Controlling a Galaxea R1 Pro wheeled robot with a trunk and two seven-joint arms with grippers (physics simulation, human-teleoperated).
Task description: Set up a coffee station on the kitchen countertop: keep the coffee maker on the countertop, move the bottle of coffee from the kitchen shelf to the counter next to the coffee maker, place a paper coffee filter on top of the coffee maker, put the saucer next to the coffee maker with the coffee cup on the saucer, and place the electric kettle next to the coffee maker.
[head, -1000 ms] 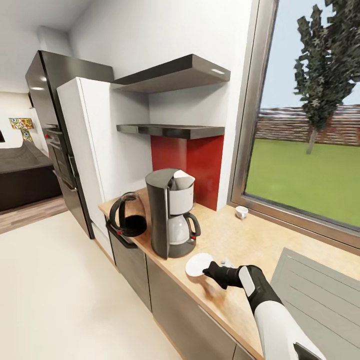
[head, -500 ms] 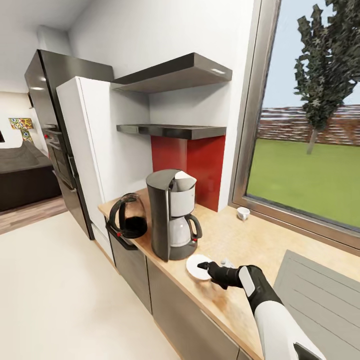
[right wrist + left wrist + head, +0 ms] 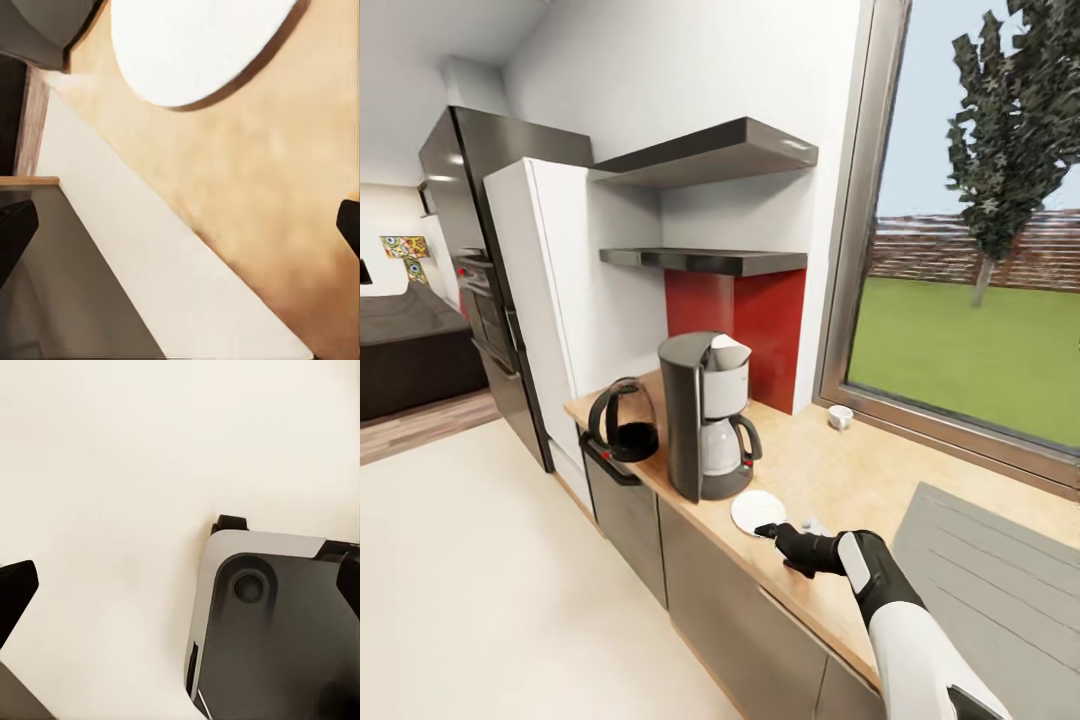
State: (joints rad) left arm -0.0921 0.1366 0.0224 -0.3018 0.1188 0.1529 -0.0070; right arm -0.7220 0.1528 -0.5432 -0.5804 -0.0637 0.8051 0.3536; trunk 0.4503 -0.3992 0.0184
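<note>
The black and silver coffee maker (image 3: 705, 415) stands on the wooden countertop (image 3: 830, 480), with a white piece at its top. Left of it is the dark electric kettle (image 3: 625, 420). The white saucer (image 3: 758, 509) lies flat on the counter just in front and to the right of the coffee maker, also seen in the right wrist view (image 3: 195, 45). My right gripper (image 3: 768, 532) hovers at the saucer's near edge, open and holding nothing. The small white coffee cup (image 3: 841, 416) sits near the window. My left gripper (image 3: 180, 585) hangs open over the floor.
A grey ribbed drainboard (image 3: 980, 580) takes the counter's right end. Two dark wall shelves (image 3: 710, 262) hang above the coffee maker, with a white tall cabinet (image 3: 545, 300) and black oven column to the left. The robot's base (image 3: 270, 622) shows under the left gripper.
My right gripper lowered the saucer onto the counter beside the coffee maker, let go of it and drew back slightly. The head view has shifted a little.
</note>
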